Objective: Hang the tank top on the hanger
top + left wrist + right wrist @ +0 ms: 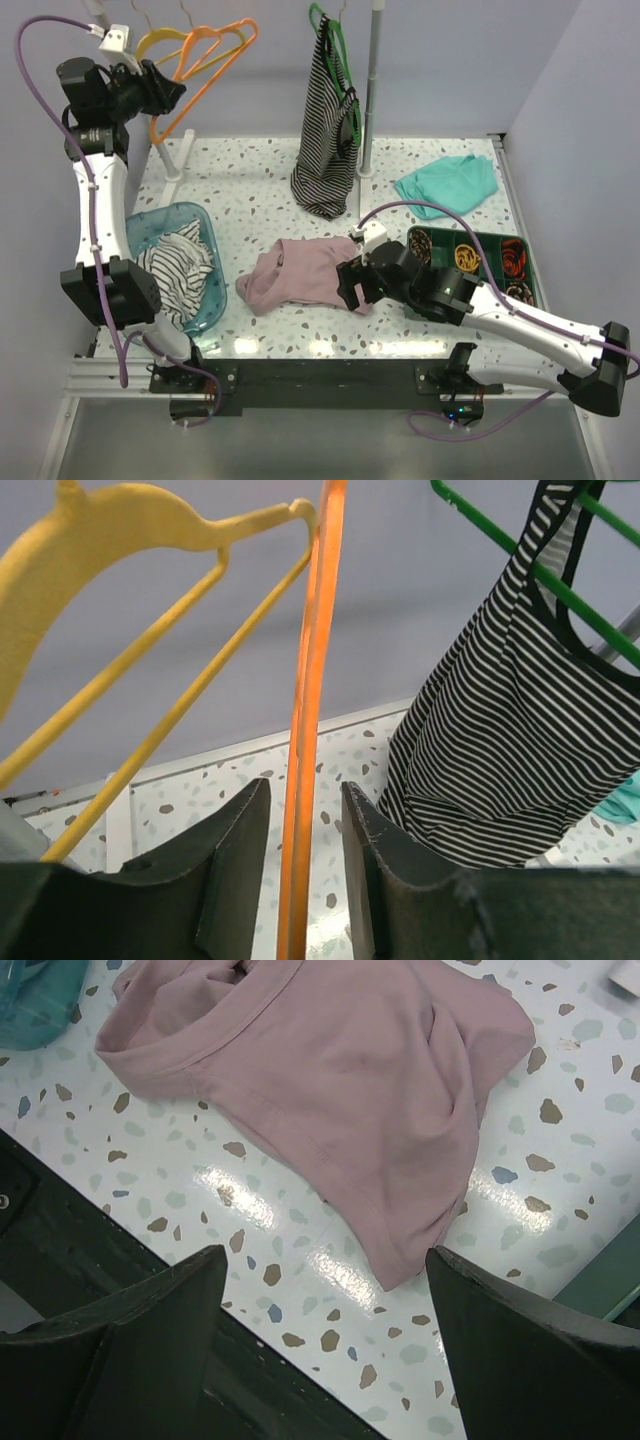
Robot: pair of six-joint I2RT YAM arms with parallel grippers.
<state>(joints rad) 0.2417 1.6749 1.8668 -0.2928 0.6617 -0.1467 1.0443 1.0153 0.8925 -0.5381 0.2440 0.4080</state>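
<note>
The pink tank top (305, 270) lies crumpled on the speckled table, in the middle near the front; it fills the upper part of the right wrist view (340, 1070). My right gripper (350, 290) hovers open and empty over its near right corner (325, 1260), its fingers wide apart. The orange hanger (215, 55) hangs on the rail at the back left. My left gripper (165, 95) is raised to it. Its fingers straddle the orange side bar (310, 680) with a small gap on each side (305, 790), so the jaws are not closed on it.
A yellow hanger (160, 42) hangs just left of the orange one. A green hanger carries a striped top (330, 120) beside the rack pole (372, 90). A teal cloth (447, 183) lies back right. A blue basket (150, 220) holds striped cloth; a green tray (470, 235) sits right.
</note>
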